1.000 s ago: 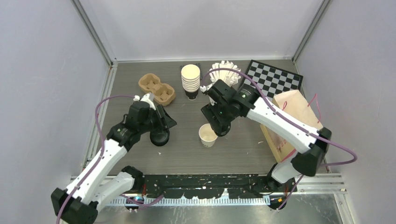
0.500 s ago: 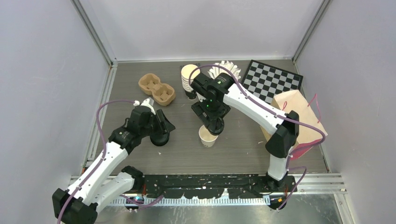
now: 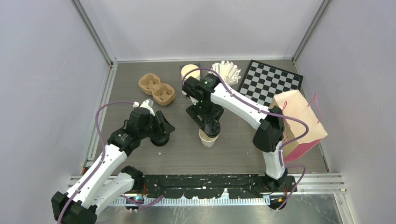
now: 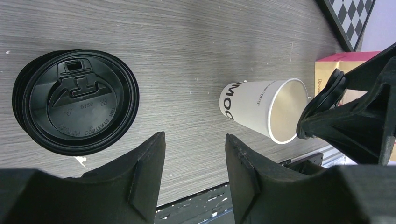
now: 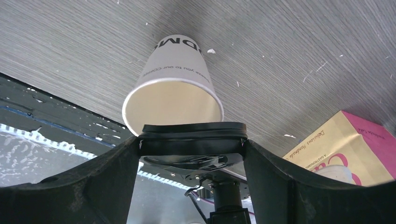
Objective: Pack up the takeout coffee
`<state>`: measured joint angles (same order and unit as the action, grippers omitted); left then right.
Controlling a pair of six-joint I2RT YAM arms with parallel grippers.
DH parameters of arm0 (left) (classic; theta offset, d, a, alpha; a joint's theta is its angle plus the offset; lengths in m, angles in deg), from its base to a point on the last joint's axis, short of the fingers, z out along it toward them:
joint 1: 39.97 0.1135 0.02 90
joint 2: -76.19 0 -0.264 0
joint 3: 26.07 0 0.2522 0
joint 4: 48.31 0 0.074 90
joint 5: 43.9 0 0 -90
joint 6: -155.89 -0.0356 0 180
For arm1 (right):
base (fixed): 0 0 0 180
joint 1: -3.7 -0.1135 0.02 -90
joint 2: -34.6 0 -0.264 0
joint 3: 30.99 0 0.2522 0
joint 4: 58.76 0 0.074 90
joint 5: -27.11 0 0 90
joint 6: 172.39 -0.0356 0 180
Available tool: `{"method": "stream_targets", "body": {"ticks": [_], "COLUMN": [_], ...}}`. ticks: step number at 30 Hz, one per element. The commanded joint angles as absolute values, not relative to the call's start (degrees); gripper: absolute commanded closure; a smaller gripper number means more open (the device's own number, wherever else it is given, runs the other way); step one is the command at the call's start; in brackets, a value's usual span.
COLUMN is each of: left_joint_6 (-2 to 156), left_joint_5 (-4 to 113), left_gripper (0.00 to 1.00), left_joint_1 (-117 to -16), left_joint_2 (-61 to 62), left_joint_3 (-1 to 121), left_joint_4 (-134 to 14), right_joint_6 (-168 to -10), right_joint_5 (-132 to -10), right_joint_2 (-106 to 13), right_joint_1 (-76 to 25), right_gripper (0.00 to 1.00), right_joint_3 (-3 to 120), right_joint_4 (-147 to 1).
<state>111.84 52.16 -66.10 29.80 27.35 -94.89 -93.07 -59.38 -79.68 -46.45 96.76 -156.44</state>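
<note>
Your right wrist view shows what overhead hides: right end effector (image 5: 192,140) pinching a black lid (image 5: 192,132) just above the open cup (image 5: 173,93), centre, toward the table's near edge. Left end effector (image 4: 194,144): part open. Right arm (image 3: 243,105) has swung left.

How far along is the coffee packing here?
Done: one cup stands out, uncapped. In hand: the right hand holds a black lid by the cup's rim. Left: cap it, then fill the empty carrier. The left hand is open beside the lid stack.
</note>
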Motion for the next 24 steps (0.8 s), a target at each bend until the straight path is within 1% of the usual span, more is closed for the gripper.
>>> {"method": "stream_targets", "body": {"ticks": [1, 9, 14, 22, 24], "left_joint_6": [110.5, 110.0, 109.9, 109.7, 109.7], "left_joint_5": [51.6, 50.9, 51.3, 51.1, 51.1], "left_gripper": [0.48, 0.48, 0.48, 0.48, 0.48], "left_joint_1": [-66.2, -66.2, -66.2, -66.2, -66.2], "left_joint_2": [31.0, 31.1, 30.3, 30.5, 30.4], "left_joint_3": [27.7, 27.1, 27.5, 27.7, 27.8], "left_joint_4": [-93.8, -94.0, -93.8, -94.1, -94.2], "right_joint_6": [-92.7, -92.3, -92.3, -92.1, -92.0], "right_joint_5": [-60.0, -60.1, -59.6, -59.2, -59.0], "right_joint_2": [-80.6, -81.9, -82.8, -83.9, -84.1], "right_joint_1": [-47.8, -48.4, -48.4, -48.4, -48.4], "right_gripper": [0.20, 0.19, 0.17, 0.15, 0.10], "right_joint_3": [100.5, 100.3, 100.3, 100.3, 100.4], "right_joint_4": [-158.4, -158.5, -158.4, -158.0, -158.1]}}
